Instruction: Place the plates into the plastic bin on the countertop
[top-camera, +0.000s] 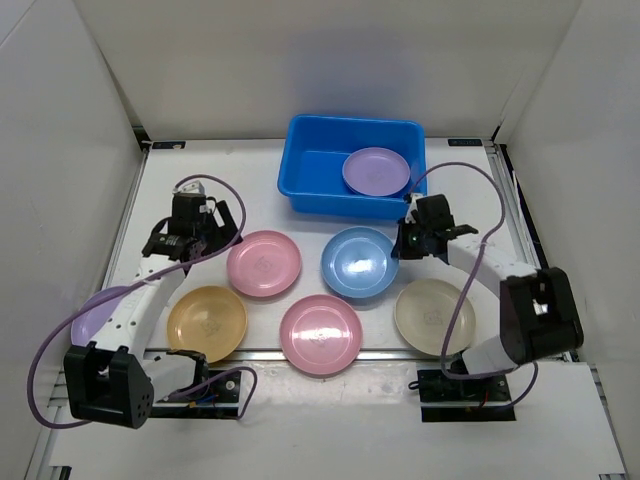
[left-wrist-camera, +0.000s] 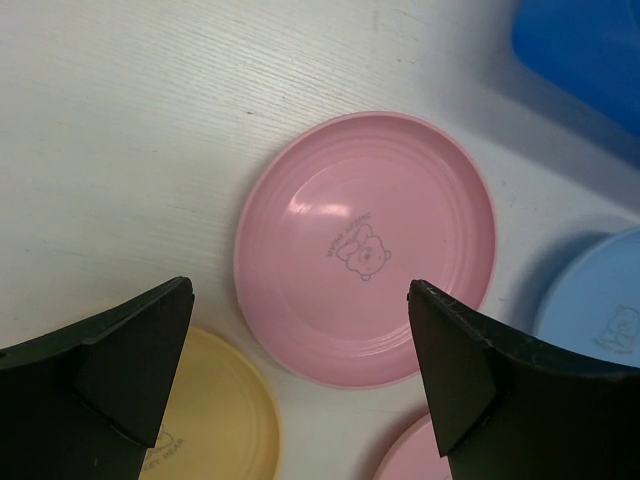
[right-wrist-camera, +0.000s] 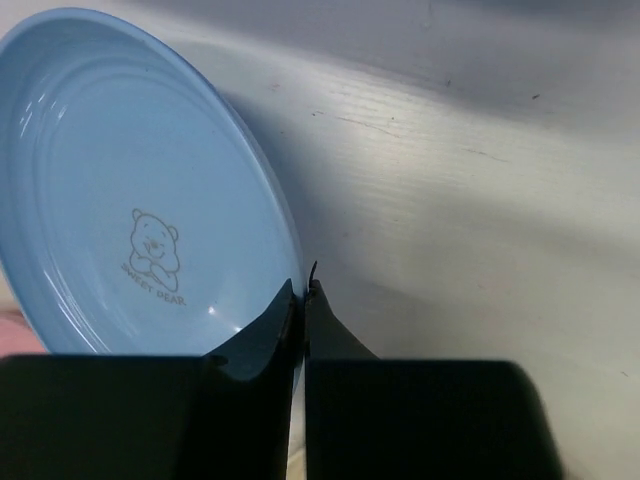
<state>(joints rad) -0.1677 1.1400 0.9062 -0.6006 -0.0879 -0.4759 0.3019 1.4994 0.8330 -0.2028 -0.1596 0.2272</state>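
The blue plastic bin stands at the back centre with a lilac plate inside. On the white countertop lie a pink plate, a light blue plate, an orange-yellow plate, a second pink plate and a cream plate. Another lilac plate lies partly under the left arm. My right gripper is shut on the light blue plate's right rim. My left gripper is open and empty above the first pink plate.
White walls enclose the countertop on three sides, with metal rails along its edges. The left wrist view also shows the orange-yellow plate, the light blue plate and a corner of the bin. Purple cables loop beside both arms.
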